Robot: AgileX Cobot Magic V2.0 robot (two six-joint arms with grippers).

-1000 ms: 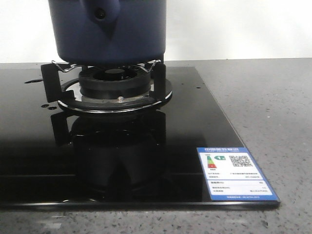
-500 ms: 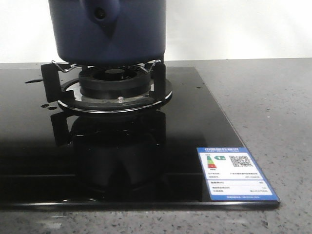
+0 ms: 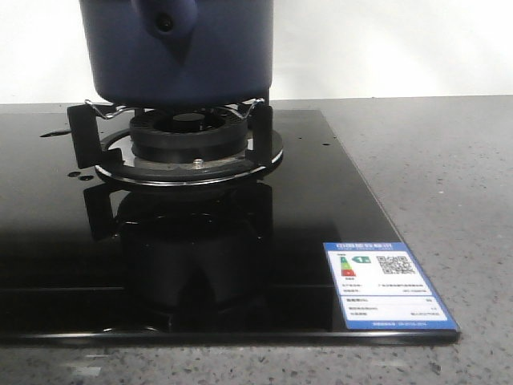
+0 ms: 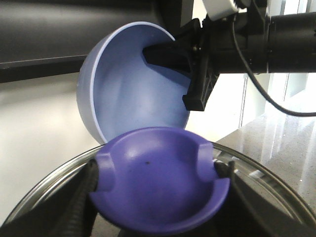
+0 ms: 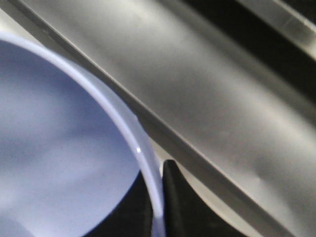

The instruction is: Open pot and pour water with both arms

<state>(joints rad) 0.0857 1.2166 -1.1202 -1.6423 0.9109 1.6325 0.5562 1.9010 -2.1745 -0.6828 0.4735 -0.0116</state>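
Observation:
The dark navy pot point(image 3: 180, 48) stands on the burner's pan support, its top cut off by the front view's edge, its handle socket point(image 3: 164, 20) facing the camera. Neither arm shows in that view. In the left wrist view my left gripper point(image 4: 156, 183) is shut on the purple knob point(image 4: 158, 163) of a glass lid point(image 4: 279, 185) with a metal rim. Beyond the lid, my right gripper point(image 4: 195, 74) holds a light-blue bowl point(image 4: 128, 94) tipped on its side. In the right wrist view that gripper point(image 5: 157, 202) pinches the bowl's rim point(image 5: 143, 158). I see a few small water drops on the hob, left of the burner.
The gas burner point(image 3: 188, 136) sits on a black glass hob point(image 3: 321, 233) with an energy label sticker point(image 3: 389, 285) at its front right corner. Grey stone counter point(image 3: 449, 176) lies to the right, with a white wall behind.

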